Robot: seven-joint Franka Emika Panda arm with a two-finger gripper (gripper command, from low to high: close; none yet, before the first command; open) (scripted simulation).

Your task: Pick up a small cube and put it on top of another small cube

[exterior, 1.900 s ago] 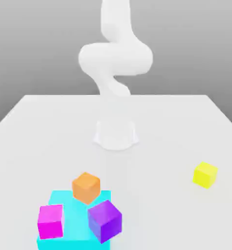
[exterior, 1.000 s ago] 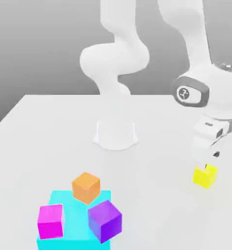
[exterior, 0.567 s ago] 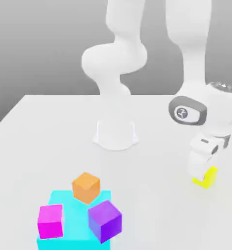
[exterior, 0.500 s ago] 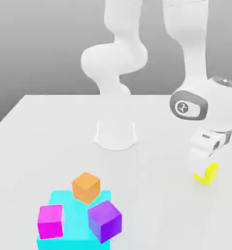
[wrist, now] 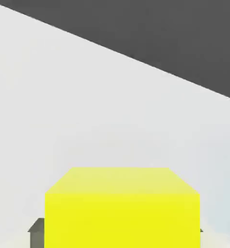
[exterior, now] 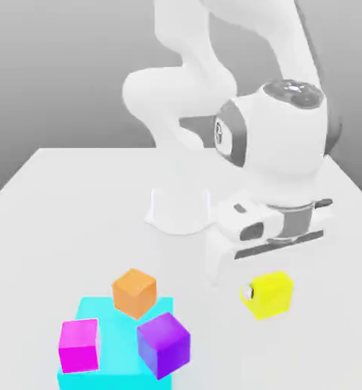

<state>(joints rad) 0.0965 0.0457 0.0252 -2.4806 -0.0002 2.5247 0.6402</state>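
yellow cube (wrist: 122, 208): pinched between the gripper (exterior: 266, 293) fingers, dark pad ends just showing either side in the hand view. in the exterior view (exterior: 272, 294) it hangs clear of the table (exterior: 69, 206), to the exterior view's right of the cluster.
cyan slab (exterior: 88, 311): nearest the exterior camera, carrying a magenta cube (exterior: 79, 344) and a purple cube (exterior: 164, 344).
orange cube (exterior: 135, 292): at the slab's far edge, similar size to the yellow one, so likely the target.
step: carry, then stack.
how: stay above the orange top, centre over it, square the faces, lower straight down, let go only at contact.
risk: purple cube sits near the orange one; a low approach could clip it.
arm base (exterior: 181, 208): farthest back, mid-table.
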